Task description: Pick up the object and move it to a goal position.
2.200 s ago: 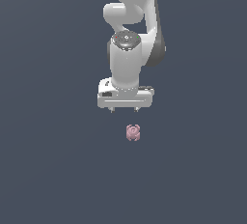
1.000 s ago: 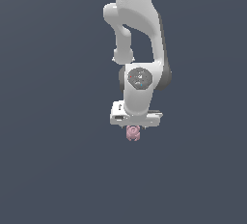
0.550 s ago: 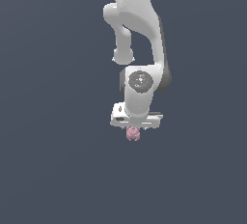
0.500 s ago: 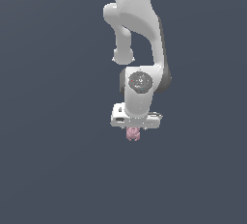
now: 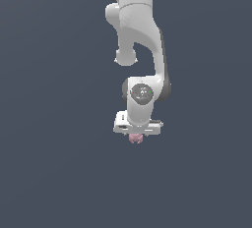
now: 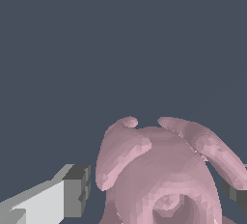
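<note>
The object [image 5: 135, 139] is a tiny pink lumpy thing with rounded knobs, resting on the dark grey floor. In the exterior view it shows just under the white hand. My gripper [image 5: 135, 135] is lowered over it, one finger on each side. In the wrist view the object [image 6: 164, 175] fills the space between the fingers [image 6: 72, 194]. A thin dark gap shows between that finger's pad and the object. The other finger is partly hidden behind a knob. The jaws are open around the object.
The plain dark grey floor [image 5: 59, 173] stretches all around. The white arm [image 5: 140, 50] rises straight above the gripper. Nothing else is in view.
Since 2.2 s ago the gripper has come down from above the object to straddle it. Over the last second the arm has come down further and the object has hardly moved.
</note>
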You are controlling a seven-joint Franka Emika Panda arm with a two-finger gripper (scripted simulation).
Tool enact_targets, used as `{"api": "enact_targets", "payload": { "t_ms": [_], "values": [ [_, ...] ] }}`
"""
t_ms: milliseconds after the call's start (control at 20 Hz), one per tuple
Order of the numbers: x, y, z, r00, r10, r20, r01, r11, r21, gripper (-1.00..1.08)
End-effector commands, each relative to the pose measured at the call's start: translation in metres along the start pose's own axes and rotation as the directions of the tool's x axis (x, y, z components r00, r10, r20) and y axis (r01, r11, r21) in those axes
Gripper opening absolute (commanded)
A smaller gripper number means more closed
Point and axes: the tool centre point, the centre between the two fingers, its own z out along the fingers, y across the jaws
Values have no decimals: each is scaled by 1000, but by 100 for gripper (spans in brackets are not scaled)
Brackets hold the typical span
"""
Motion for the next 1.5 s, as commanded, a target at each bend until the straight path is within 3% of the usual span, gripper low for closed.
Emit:
{"api": "enact_targets", "payload": {
  "t_ms": [0,50,100,900,1200,1450],
  "values": [
    [1,0,2,1000,0,-2,0,1000,0,100],
    [2,0,2,1000,0,-2,0,1000,0,100],
    [2,0,2,1000,0,-2,0,1000,0,-100],
    [-2,7,-3,1000,0,-2,0,1000,0,-100],
    [-13,32,-18,1000,0,-2,0,1000,0,-100],
    [-30,69,-40,1000,1,-2,-1,1000,1,-100]
  ]
}}
